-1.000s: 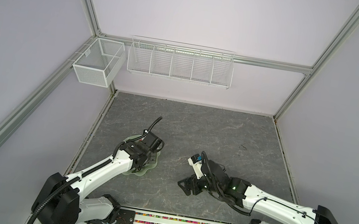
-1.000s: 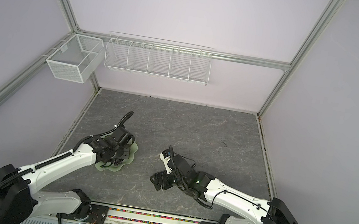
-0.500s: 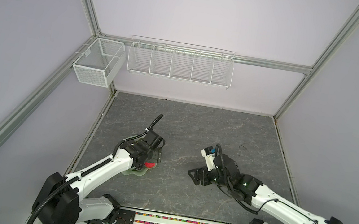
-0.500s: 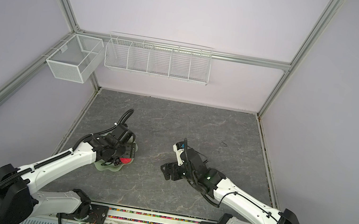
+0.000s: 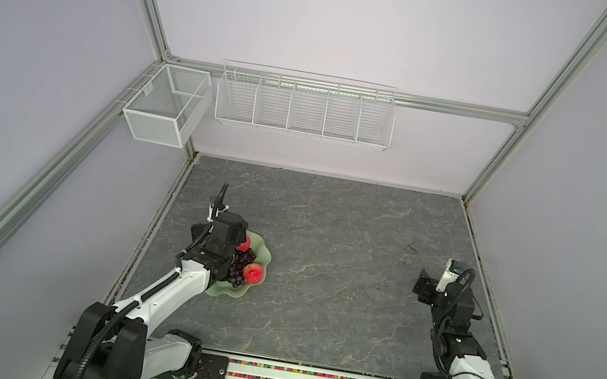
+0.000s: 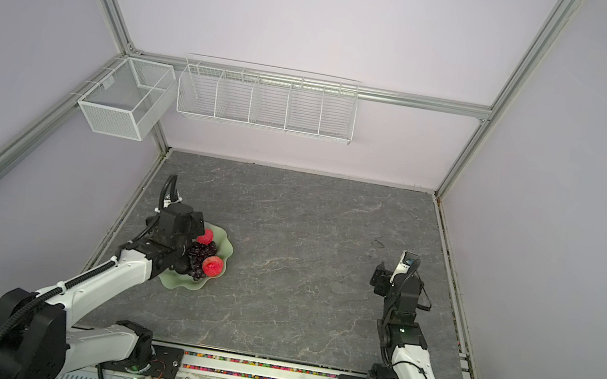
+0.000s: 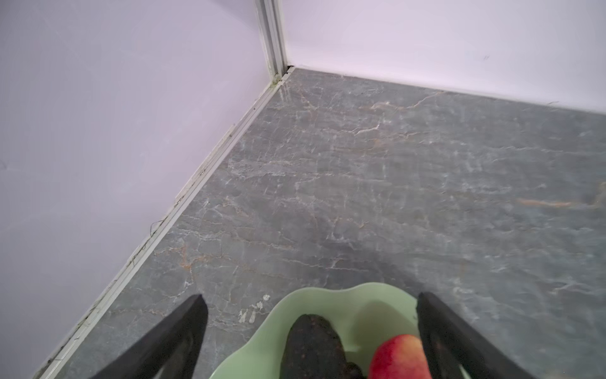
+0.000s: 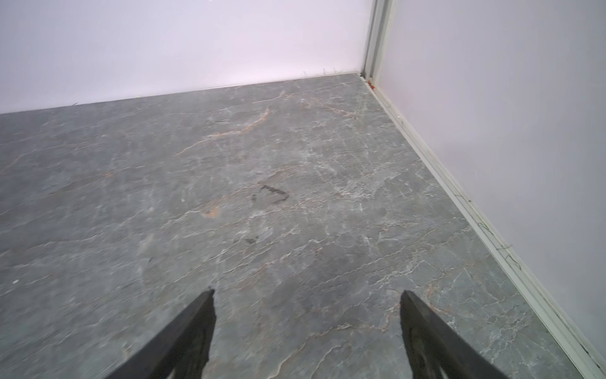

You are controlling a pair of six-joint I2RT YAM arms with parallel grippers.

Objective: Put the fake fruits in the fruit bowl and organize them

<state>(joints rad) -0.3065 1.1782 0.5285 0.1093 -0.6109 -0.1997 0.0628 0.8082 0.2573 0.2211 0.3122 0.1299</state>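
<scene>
Left tool has opened from a partial closure to full spread above the fruit bowl and grips nothing. Right tool, wide open and empty, has withdrawn from the centre of the table to its right side.

The bowl contains:
- grapes
- near apple
- far apple
- one avocado

A second avocado cannot be confirmed under the left arm. No fruit lies loose on the table. Judgement: the release is complete and placing is probably finished.
</scene>
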